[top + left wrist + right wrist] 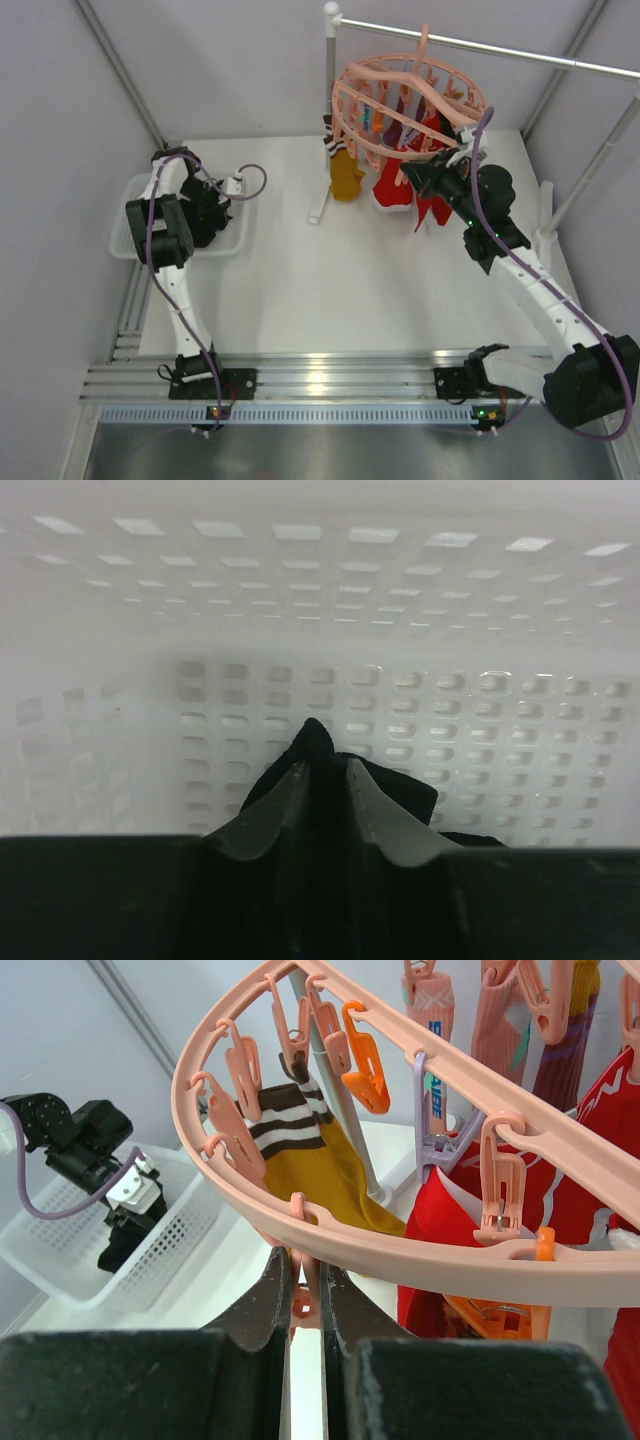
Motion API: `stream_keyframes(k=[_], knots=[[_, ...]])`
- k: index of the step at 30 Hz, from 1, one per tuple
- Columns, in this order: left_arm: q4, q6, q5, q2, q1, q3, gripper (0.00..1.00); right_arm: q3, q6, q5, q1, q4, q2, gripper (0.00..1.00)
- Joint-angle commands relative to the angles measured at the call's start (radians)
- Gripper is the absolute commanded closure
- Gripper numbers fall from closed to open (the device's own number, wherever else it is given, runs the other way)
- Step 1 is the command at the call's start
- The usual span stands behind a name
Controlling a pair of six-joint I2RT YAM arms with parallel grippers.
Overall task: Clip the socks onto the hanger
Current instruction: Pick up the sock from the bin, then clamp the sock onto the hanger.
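Pale grey walls point(240, 60) close in a white tabletop point(300, 290), and one metal rail point(500, 48) runs above its far right corner. There are two arms, two tools, one hanger point(420, 1255) and one white mesh basket point(450, 710).

The hanger is a salmon-pink ring with cross spokes and dangling clips, and it hangs tilted from the rail. Most of its clips are pink, two orange clips point(366, 1060) and one lilac clip point(430, 1125) among them. Below the ring I count one mustard sock point(320, 1175) with a brown-and-white striped cuff and two red socks point(450, 1230). Further pink and dark red ones overlap behind them, so the full count cannot be made out, and the right wrist view cuts off their upper ends.

The right tool point(305, 1265) sits just under the ring's near edge, its fingers pressed almost together on a pink clip point(305, 1305) that hangs from the ring.

The basket stands well to the left of the hanger. Inside it the left tool point(323, 767) pinches one black sock point(400, 788) near the floor. The tool's body hides part of that sock, and in the top view the tool shows to the right of the arm.
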Motion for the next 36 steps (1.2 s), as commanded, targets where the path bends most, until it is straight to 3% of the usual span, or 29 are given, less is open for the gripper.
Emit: stream_keyframes(k=[1,5,14,18,20,23,24,26,29,30,31,36], knots=[[0.05,-0.001,0.004,0.005,-0.001,-0.012,0.8,0.051,-0.011,-0.001,-0.017,0.005,0.005,1.0],[0.069,-0.079,0.063,-0.046,-0.009,-0.012,1.0,0.056,-0.008,-0.003,-0.019,0.005,0.007,1.0],[0.263,-0.611,0.255,-0.258,0.014,-0.033,1.0,0.068,-0.005,-0.001,-0.019,-0.001,0.004,1.0],[0.473,-0.896,0.251,-0.392,0.019,-0.131,1.0,0.073,0.001,0.0,-0.017,0.002,0.002,1.0],[0.518,-0.955,0.264,-0.434,0.022,-0.151,1.0,0.073,0.004,0.0,-0.019,0.002,-0.001,1.0],[0.68,-1.198,0.258,-0.521,0.023,-0.2,1.0,0.073,0.01,0.0,-0.02,0.005,-0.006,1.0],[0.728,-1.346,0.263,-0.564,0.022,-0.219,1.0,0.073,0.012,0.0,-0.019,0.006,-0.004,1.0],[0.791,-1.45,0.284,-0.601,0.014,-0.219,1.0,0.073,0.019,-0.001,-0.02,0.009,0.0,1.0],[0.946,-1.654,0.261,-0.699,-0.026,-0.291,1.0,0.073,0.029,-0.001,-0.02,0.016,0.0,1.0],[1.002,-1.738,0.246,-0.772,-0.041,-0.376,1.0,0.073,0.03,-0.003,-0.02,0.017,0.002,1.0],[1.061,-1.772,0.156,-0.81,-0.09,-0.421,1.0,0.073,0.033,-0.006,-0.022,0.022,0.003,1.0],[1.239,-1.895,-0.015,-0.988,-0.291,-0.643,1.0,0.074,0.059,-0.009,-0.02,0.036,0.014,1.0]])
